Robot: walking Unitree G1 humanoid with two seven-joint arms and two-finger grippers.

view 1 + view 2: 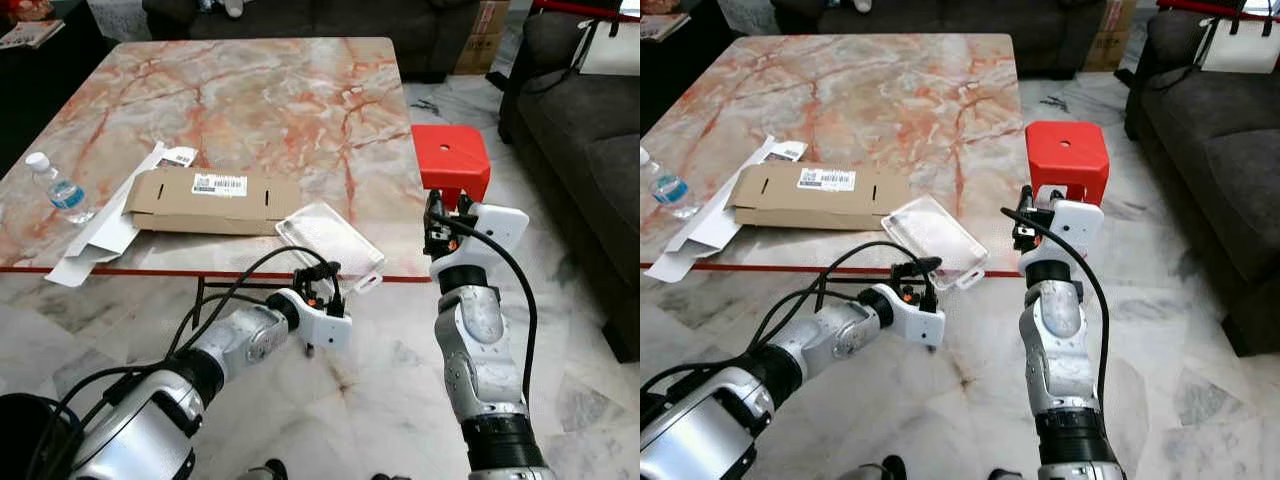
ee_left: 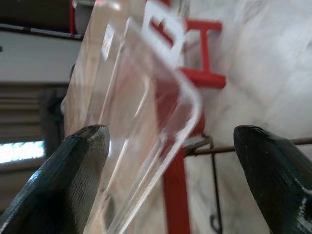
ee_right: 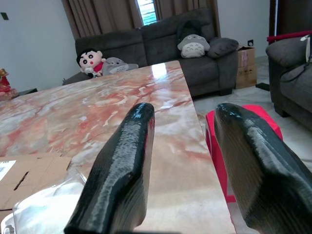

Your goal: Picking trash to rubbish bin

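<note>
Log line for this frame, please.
phase: approach | left tool open, at clear plastic tray overhanging table edge | right tool open, raised by red stool

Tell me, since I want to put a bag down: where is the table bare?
The far half of the marble table is bare, beyond the cardboard box. The near edge is crowded: water bottle, white packaging, box, and clear plastic tray overhanging by the left gripper.

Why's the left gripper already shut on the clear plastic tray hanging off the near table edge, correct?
Not shut. The left wrist view shows the left gripper with jaws wide open around the clear plastic tray, not touching it. The tray does overhang the marble table.
</note>
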